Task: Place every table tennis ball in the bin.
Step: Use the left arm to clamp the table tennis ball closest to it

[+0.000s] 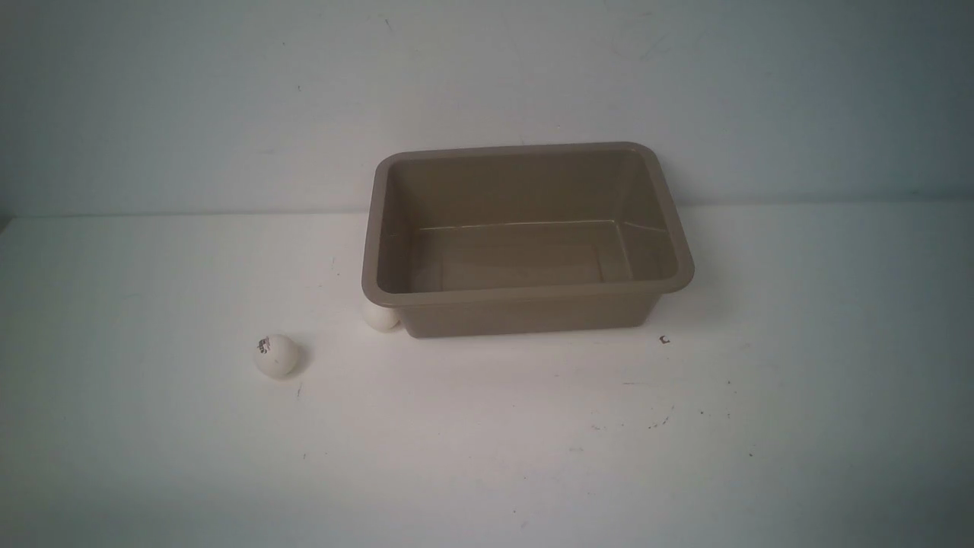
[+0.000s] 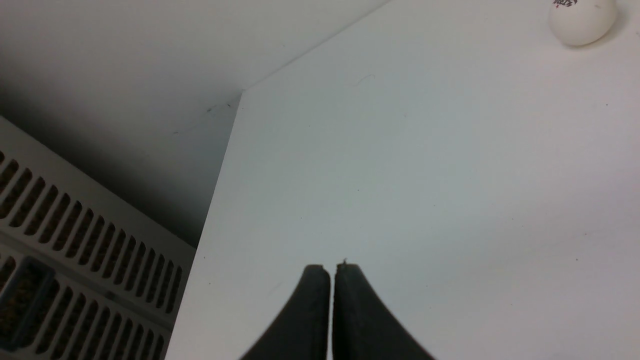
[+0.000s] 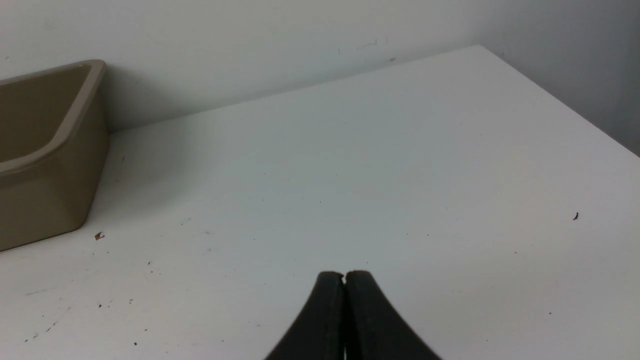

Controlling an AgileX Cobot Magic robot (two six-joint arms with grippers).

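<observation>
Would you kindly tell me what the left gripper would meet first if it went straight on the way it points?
Probably only bare table, then the wall: the left gripper aims well aside of the marked ball. Depth is unclear.

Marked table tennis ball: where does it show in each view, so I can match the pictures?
Front view: marked ball on the table, left of the bin and nearer the robot.
Left wrist view: same ball in a corner of the picture, cropped by the edge, far beyond the shut left tool.
Right wrist view: not in it.
Shared landmark: the white table, in all three.
</observation>
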